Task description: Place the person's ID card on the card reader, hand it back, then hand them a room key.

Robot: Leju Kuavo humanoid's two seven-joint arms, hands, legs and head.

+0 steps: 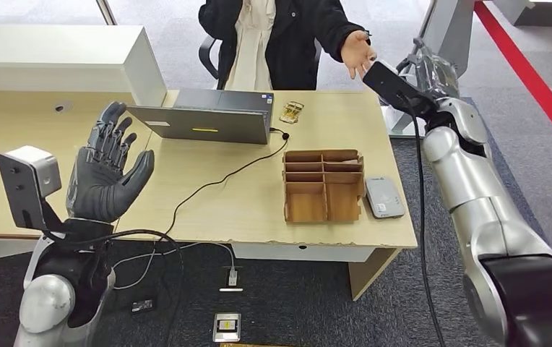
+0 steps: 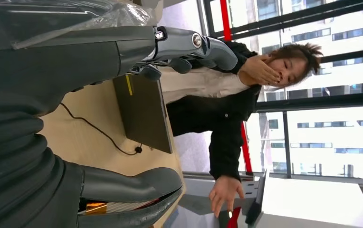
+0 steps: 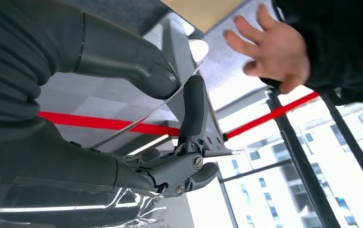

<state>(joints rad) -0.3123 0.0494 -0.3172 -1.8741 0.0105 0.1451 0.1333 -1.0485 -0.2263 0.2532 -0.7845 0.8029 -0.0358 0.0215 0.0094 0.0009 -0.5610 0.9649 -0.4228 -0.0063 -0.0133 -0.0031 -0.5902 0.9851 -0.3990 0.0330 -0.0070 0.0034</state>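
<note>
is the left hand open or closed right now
Open. The left hand is raised beside the laptop with its fingers spread apart and nothing in its palm.

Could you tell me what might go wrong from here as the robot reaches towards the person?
1. The right hand pinches the thin card only at its edge; it could slip out before the person's hand, still apart from it, takes hold.
2. The raised left hand is near the laptop and might bump it if lowered.

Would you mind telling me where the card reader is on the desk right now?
In the head view, the card reader lies flat near the desk's front right corner, just right of the brown cardboard organizer, untouched by either hand.
</note>
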